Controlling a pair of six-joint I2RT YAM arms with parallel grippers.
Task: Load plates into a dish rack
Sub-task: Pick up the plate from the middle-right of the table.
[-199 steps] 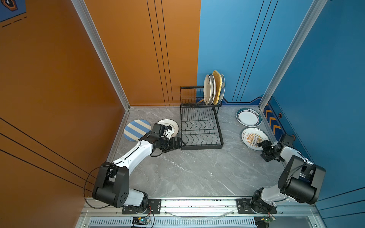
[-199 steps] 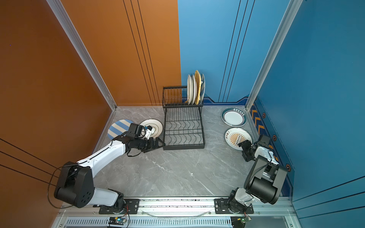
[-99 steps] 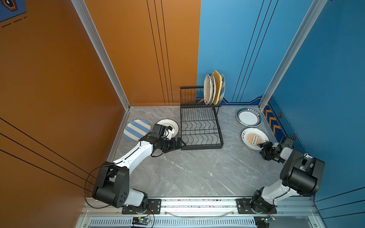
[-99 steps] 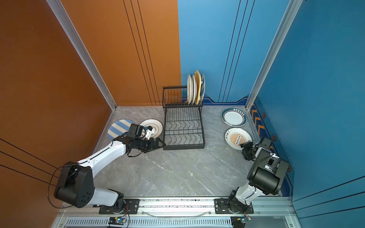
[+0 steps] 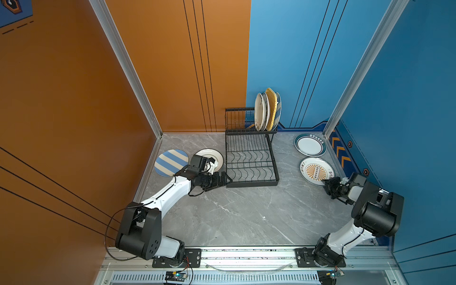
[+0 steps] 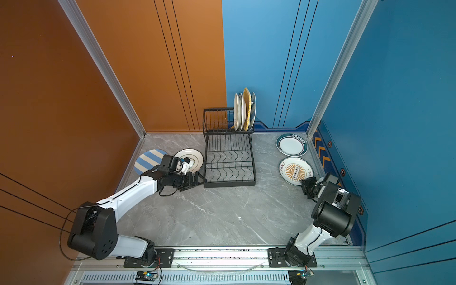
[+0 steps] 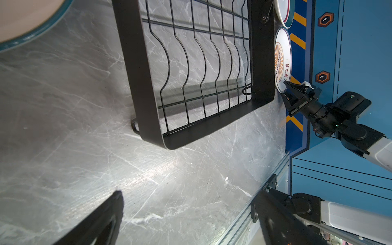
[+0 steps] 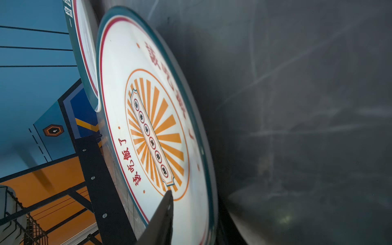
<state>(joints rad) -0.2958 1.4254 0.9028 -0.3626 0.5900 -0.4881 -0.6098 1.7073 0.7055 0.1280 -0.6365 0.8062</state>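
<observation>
The black wire dish rack stands at the back middle. Several plates stand upright in its raised tier. A sunburst plate lies at the right. My right gripper is closing on its near rim, one finger on its face and the other hidden beneath. A teal-rimmed plate lies behind it. My left gripper is open and holds nothing, beside the rack's front left corner.
A blue-and-cream striped plate and a white ringed plate lie left of the rack, the white one partly under my left wrist. Walls close in at left, back and right. Bare marble floor spreads in front.
My right gripper has slid forward onto the sunburst plate's rim and its jaws have narrowed around it. The left arm has not moved.
</observation>
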